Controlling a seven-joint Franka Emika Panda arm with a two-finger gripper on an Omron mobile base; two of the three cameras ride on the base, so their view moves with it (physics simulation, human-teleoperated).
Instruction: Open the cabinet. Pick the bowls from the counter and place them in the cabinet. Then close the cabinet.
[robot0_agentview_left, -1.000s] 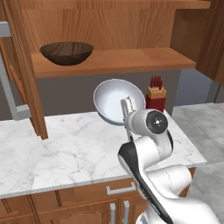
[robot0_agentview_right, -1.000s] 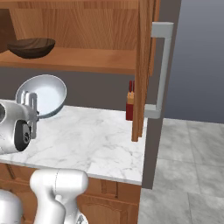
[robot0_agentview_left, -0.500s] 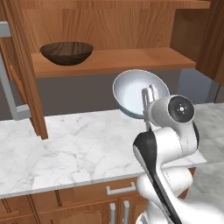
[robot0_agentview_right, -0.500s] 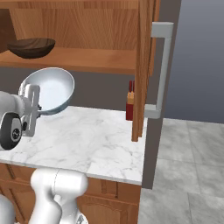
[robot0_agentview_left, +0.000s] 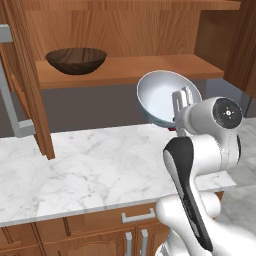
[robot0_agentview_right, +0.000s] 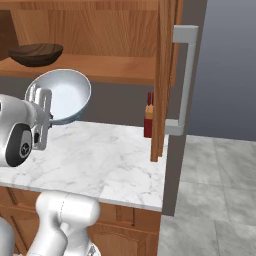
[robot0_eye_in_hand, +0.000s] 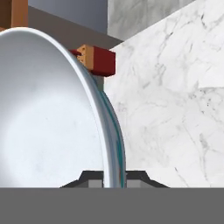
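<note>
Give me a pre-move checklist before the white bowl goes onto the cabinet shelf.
1. Gripper shut on the white bowl, rim between the fingers: ok.
2. Bowl clear of the counter: ok.
3. Cabinet doors open: ok.
4. Free shelf space right of the wooden bowl: ok.
5. Bowl level: not ok, tipped on its side.
6. Bowl high enough to clear the shelf edge: cannot tell.

A small dark red and wooden knife block holding red-handled knives (robot0_agentview_right: 148, 116) stands mid-frame in the right base view; grey tiled floor (robot0_agentview_right: 215, 200) lower right.
</note>
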